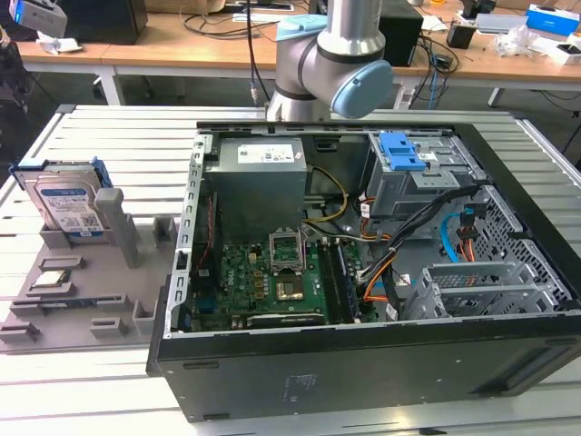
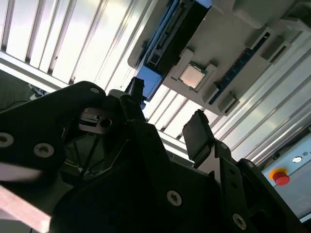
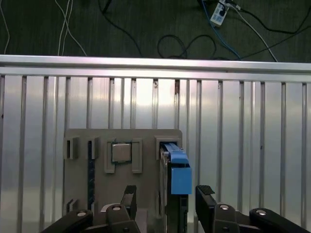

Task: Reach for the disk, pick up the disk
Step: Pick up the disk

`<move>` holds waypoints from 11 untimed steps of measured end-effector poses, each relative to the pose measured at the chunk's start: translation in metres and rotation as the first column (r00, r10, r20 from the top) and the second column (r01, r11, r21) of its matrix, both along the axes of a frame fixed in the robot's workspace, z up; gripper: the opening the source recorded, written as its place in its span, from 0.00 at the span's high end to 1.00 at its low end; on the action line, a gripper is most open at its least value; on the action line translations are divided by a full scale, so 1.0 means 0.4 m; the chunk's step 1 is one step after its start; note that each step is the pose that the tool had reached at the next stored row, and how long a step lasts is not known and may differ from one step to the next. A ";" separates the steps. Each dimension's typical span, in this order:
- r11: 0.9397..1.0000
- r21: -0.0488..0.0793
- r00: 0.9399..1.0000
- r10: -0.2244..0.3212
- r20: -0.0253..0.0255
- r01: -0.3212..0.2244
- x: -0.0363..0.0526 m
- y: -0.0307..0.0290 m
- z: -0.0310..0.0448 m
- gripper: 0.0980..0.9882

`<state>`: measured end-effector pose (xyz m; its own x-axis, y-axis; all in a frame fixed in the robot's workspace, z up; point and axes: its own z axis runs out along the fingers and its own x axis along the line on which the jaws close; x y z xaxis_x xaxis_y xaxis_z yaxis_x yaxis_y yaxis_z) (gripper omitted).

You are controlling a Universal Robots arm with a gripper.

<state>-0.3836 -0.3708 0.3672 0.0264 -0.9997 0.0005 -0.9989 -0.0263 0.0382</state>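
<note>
The disk (image 1: 65, 207) stood on edge in a slot of a grey tray (image 1: 91, 272) at the middle left of the exterior view. Its labelled face was turned toward the camera and its blue bracket ran along the top edge. The tray lay on a slatted metal table (image 1: 118, 136), just to the exterior view's left of an open computer case (image 1: 363, 363). A small square chip (image 1: 52, 280) sat flat in the tray, nearer the camera than the disk. The robot arm (image 1: 327, 54) rose at the top centre of that view, behind the case.

In the first wrist view the gripper (image 3: 166, 196) was open. Its two dark fingers (image 3: 129, 196) were spread wide, with the disk (image 3: 179, 172) seen edge-on in the gap between them. The fingers looked clear of the disk, though from that angle contact was hard to rule out. The chip (image 3: 121, 152) lay in its pocket just beside the disk. In the second wrist view the gripper (image 2: 167, 114) was likewise spread apart, and the chip (image 2: 192, 76) showed on the tray (image 2: 228, 43) beyond the fingertips.
</note>
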 end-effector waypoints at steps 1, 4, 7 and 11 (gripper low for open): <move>1.000 0.000 1.000 0.000 0.000 0.000 0.000 0.004 0.000 0.44; 1.000 0.000 1.000 0.000 0.000 0.000 0.000 0.015 0.000 0.44; 1.000 0.000 1.000 0.000 0.000 0.000 0.000 0.028 0.000 0.44; 1.000 0.000 1.000 0.000 0.000 0.000 0.000 0.046 0.000 0.44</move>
